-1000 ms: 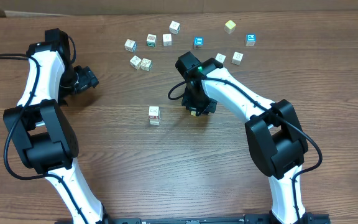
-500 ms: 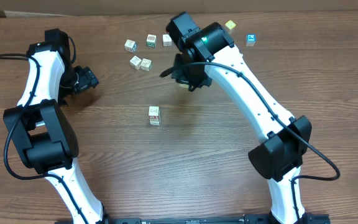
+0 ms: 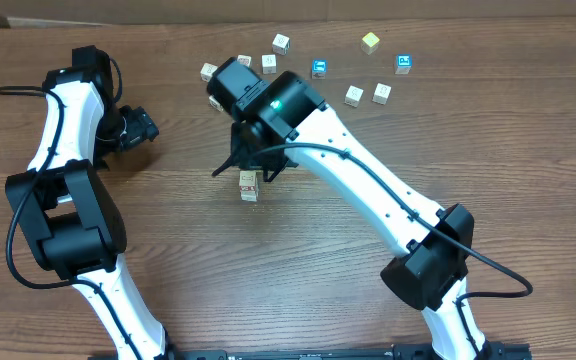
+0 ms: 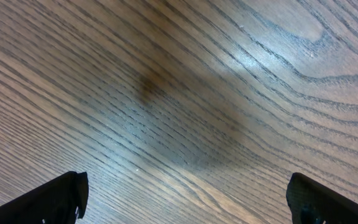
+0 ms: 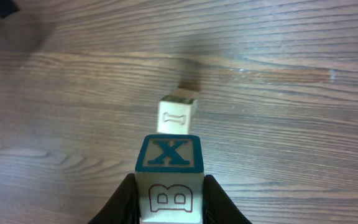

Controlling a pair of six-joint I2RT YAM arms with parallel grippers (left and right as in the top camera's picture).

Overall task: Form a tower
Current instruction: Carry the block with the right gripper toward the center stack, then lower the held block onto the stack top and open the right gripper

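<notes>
**A:** What is going on, and what could go wrong?

**B:** The right gripper (image 5: 169, 202) is pinching a wooden cube (image 5: 168, 180) between narrowly set fingers. The cube is showing a blue X on top and an outlined B in front. It is hanging just beside the tower (image 5: 178, 113), not squarely over it. If it is released off-centre, or is pressed down at a tilt, I judge it could slide off or knock the column over. The fingers could also be brushing the column as they part.

**A:** And the tower itself?

**B:** It is standing near the middle of the table (image 3: 298, 280). It is a slim column one cube wide, in pale wood, with a printed I-shaped mark facing the wrist camera. I cannot tell how many cubes it is made of.

**A:** The other arm?

**B:** The left gripper (image 4: 185, 199) is idling wide open over bare wood, well apart from the tower. Loose cubes (image 3: 354, 95) are lying along the far edge.
</notes>
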